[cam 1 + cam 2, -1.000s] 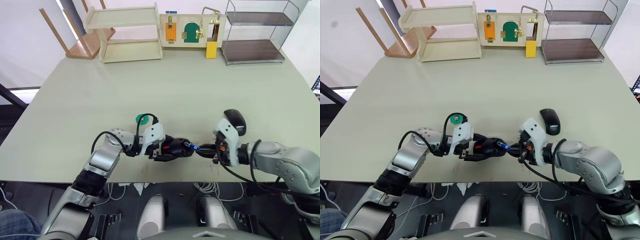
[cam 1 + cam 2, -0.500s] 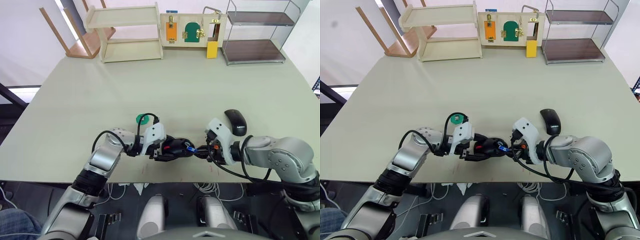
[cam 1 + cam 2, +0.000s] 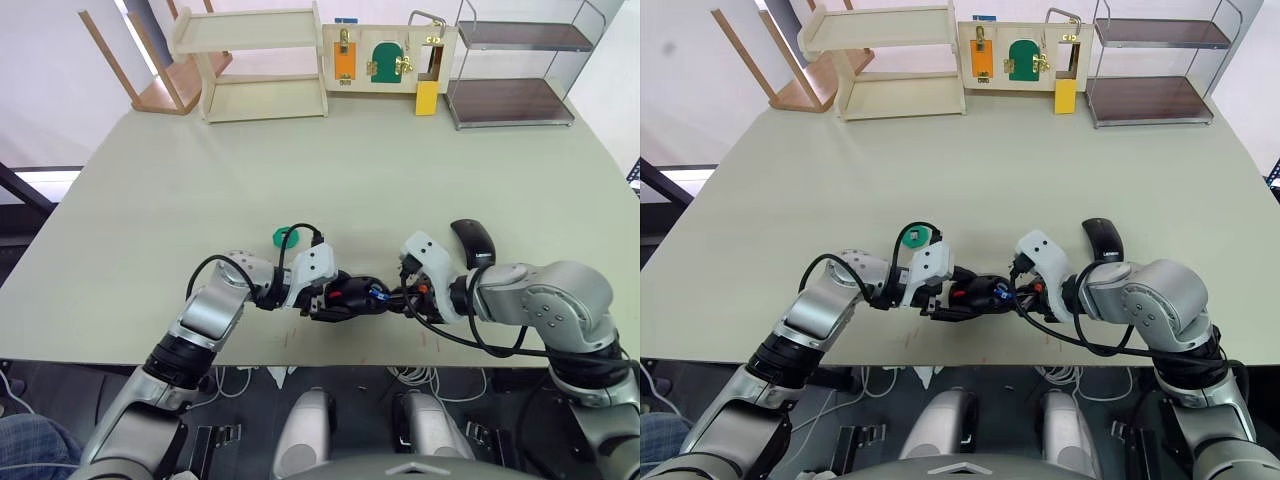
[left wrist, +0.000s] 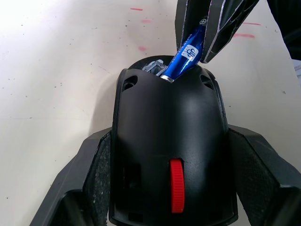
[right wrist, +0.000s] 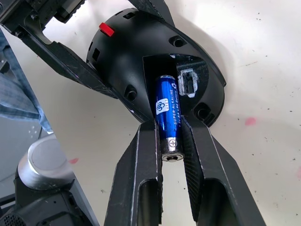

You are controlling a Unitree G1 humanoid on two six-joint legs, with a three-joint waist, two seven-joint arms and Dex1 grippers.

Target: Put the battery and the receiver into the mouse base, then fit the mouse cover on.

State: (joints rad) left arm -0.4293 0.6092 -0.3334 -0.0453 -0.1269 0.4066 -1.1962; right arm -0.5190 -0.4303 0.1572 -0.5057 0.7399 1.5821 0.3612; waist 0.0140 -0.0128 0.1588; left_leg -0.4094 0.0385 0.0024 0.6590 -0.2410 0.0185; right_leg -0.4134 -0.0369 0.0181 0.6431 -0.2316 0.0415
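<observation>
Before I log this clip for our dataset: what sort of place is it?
Probably a robot test lab: a plain table with a latch board and empty shelves along its far edge, and floor cables below its near edge.

Bright, even overhead light is washing the pale matte counter point(image 3: 400, 170); shadows are lying soft, wrist views' near edges blurring

My arms are silver-grey metal, jointed, with white wrist housings and looping black cables; each ends in scuffed matte black fingers point(image 5: 141, 165), wedge-shaped.
</observation>
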